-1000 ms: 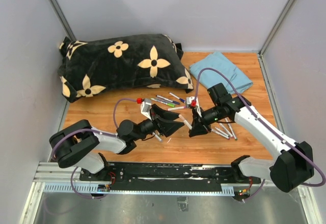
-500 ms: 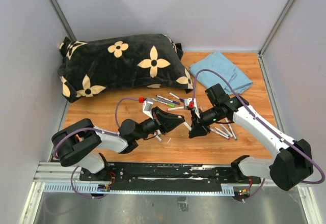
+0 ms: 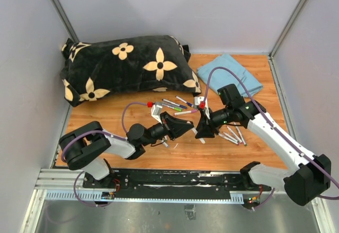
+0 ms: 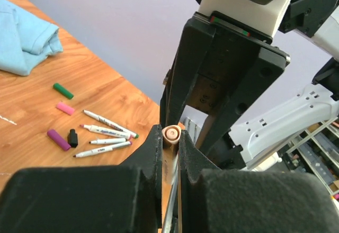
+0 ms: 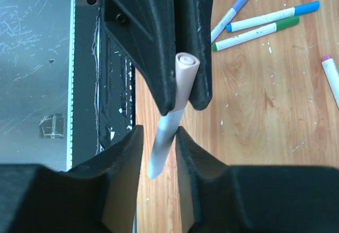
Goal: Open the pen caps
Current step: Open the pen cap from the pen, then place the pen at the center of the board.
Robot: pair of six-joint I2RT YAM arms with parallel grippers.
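Left claw (image 4: 170, 139) is clamped tight on the pinkish cap (image 5: 185, 69), up in the air between the two arms. The pale barrel (image 5: 160, 151) runs straight out of it and down between the fingers of the right claw (image 5: 159, 137). That right claw stands slightly parted around the barrel, with a sliver of gap on each side, so it doesn't look to be pinching anything. By my read the pen is light, stiff and smooth, a slick little plastic tube that could twist or slide in a loose grip. The cap is likely just a snug push fit. Best hold is across the cap's round sides at mid-length, with the other claw on the barrel close to the joint, then a straight pull along the pen and no bending. Further out, loose caps (image 4: 63, 90) in green, pink, purple and black lie on the worktop (image 4: 26, 114) beside a few pens (image 4: 108, 124), and the blue cloth (image 4: 24, 37) sits beyond them. A blue-capped and a green-capped pen show under the left arm, so there's work left. Compared with a second ago, the left claw was gaping wide and close to the right one, which had the pen alone. Now the left has shut on it, and the right has slackened.
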